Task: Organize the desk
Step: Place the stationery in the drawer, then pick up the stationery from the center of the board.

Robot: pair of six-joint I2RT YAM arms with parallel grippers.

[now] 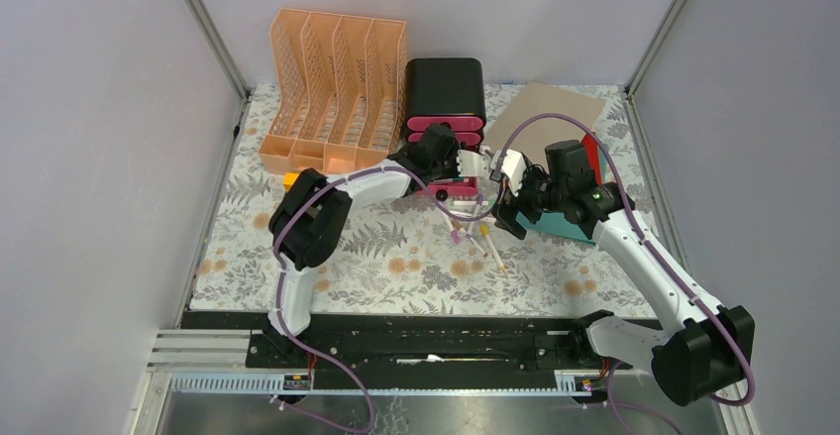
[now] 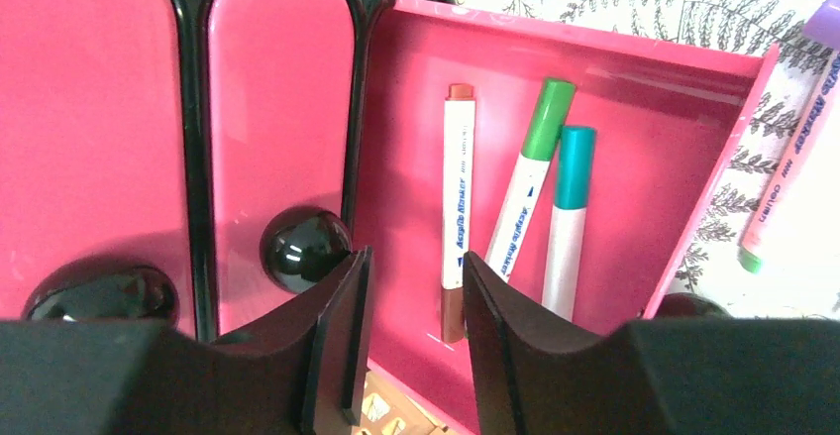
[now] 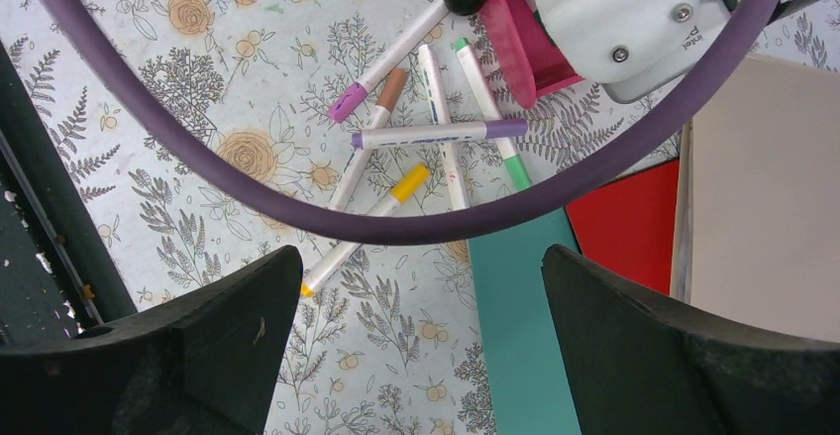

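Observation:
The desk [image 1: 386, 257] carries a pale cloth printed with ferns and flowers. At its back stands a black drawer box [image 1: 444, 93] whose lowest pink drawer [image 2: 634, 148] is pulled out. A brown marker [image 2: 457, 187], a green one [image 2: 530, 172] and a teal one [image 2: 568, 217] lie in it. My left gripper [image 2: 416, 257] hangs open just over the drawer's back end, nothing between its fingers. Several loose markers [image 3: 416, 138] lie on the cloth in front of the drawer. My right gripper [image 3: 421, 267] stands wide open above the cloth beside them, holding nothing.
An orange slotted file rack [image 1: 332, 88] stands at the back left. A brown board [image 1: 550, 118] lies at the back right, with a red folder [image 3: 624, 217] and a teal folder [image 3: 520, 336] under my right arm. A purple cable [image 3: 297, 212] crosses the right wrist view.

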